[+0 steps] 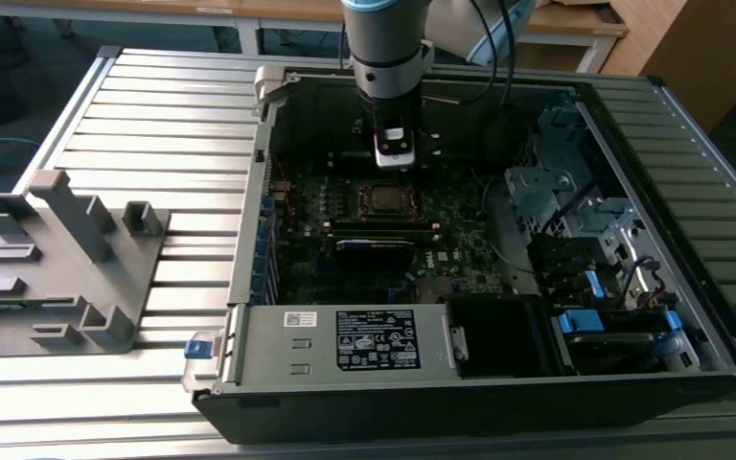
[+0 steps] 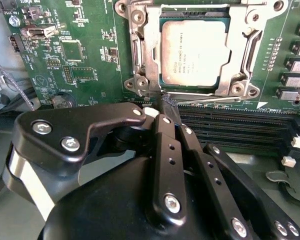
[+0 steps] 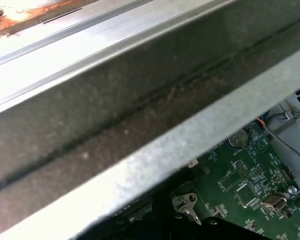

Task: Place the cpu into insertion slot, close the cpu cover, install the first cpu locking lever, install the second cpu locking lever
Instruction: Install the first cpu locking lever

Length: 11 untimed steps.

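Note:
The cpu (image 2: 192,50), a silver-grey square, lies in the insertion slot (image 1: 385,198) on the green motherboard (image 2: 85,55). The cpu cover (image 2: 146,60), a silver frame, lies flat around the chip's edges. A thin wire locking lever (image 2: 215,101) runs along the socket's side next to the memory slots. My gripper (image 2: 166,102) has its black fingers (image 2: 162,135) pressed together, and their tips sit at the end of that lever. In the exterior view the gripper (image 1: 394,158) hangs inside the open case, just behind the socket.
Long black memory slots (image 2: 230,125) run beside the socket. The case wall (image 3: 115,115) stands close to the wrist. A drive cage (image 1: 560,192) is at the exterior view's right, a power supply (image 1: 342,340) at the front, and a grey fixture (image 1: 61,259) on the table at the left.

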{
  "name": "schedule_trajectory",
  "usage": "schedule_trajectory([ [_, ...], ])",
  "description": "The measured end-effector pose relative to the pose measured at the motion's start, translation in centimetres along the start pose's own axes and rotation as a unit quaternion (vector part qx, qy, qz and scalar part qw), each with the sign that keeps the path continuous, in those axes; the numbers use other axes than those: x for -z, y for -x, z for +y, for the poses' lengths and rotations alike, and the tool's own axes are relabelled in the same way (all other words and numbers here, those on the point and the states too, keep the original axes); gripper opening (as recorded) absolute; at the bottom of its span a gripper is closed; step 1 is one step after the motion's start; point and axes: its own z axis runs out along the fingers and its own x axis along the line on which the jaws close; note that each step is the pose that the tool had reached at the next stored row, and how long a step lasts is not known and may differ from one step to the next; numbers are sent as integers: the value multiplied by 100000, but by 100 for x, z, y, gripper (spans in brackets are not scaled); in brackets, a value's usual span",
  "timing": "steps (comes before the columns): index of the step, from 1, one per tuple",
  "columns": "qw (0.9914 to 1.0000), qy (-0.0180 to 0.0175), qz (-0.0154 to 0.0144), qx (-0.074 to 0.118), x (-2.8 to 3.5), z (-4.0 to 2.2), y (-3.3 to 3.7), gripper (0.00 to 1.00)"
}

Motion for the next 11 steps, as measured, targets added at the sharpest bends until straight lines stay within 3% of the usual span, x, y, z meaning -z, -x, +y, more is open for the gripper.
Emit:
schedule_trajectory([
  [4, 100000, 219, 122, -155, 0, 4, -2, 10],
  [11, 99999, 219, 106, -374, 20, 8, 0, 10],
])
